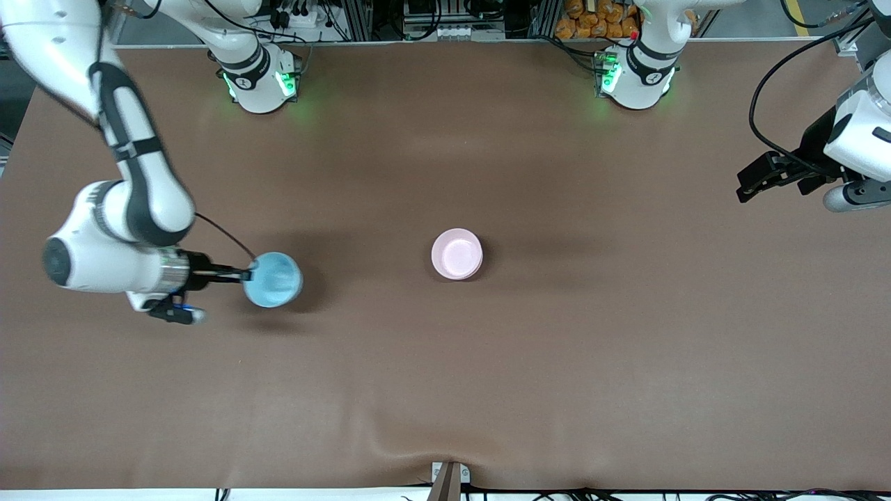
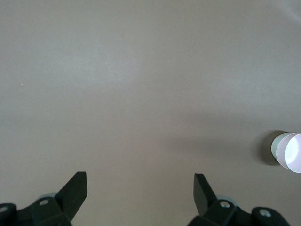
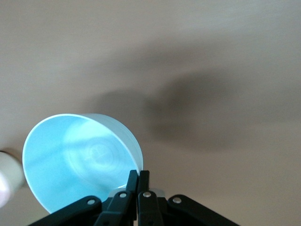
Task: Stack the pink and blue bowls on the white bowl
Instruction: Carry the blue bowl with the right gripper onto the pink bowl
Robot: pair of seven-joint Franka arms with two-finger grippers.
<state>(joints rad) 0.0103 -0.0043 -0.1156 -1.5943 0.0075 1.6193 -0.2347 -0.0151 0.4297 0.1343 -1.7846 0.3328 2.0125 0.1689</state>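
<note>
My right gripper (image 1: 247, 275) is shut on the rim of the light blue bowl (image 1: 273, 280) and holds it tilted a little above the table, toward the right arm's end. In the right wrist view the fingers (image 3: 139, 176) pinch the wall of the blue bowl (image 3: 75, 160). The pale pink bowl (image 1: 456, 254) sits at the middle of the table, nested in the white bowl (image 2: 277, 146), whose wall shows around the pink inside (image 2: 292, 151). My left gripper (image 1: 748, 186) waits open and empty over the left arm's end of the table (image 2: 141, 188).
The brown table cover (image 1: 445, 383) is bare around the bowls. The two arm bases (image 1: 261, 80) stand along the edge farthest from the front camera. A small clamp (image 1: 449, 476) sits at the edge nearest the front camera.
</note>
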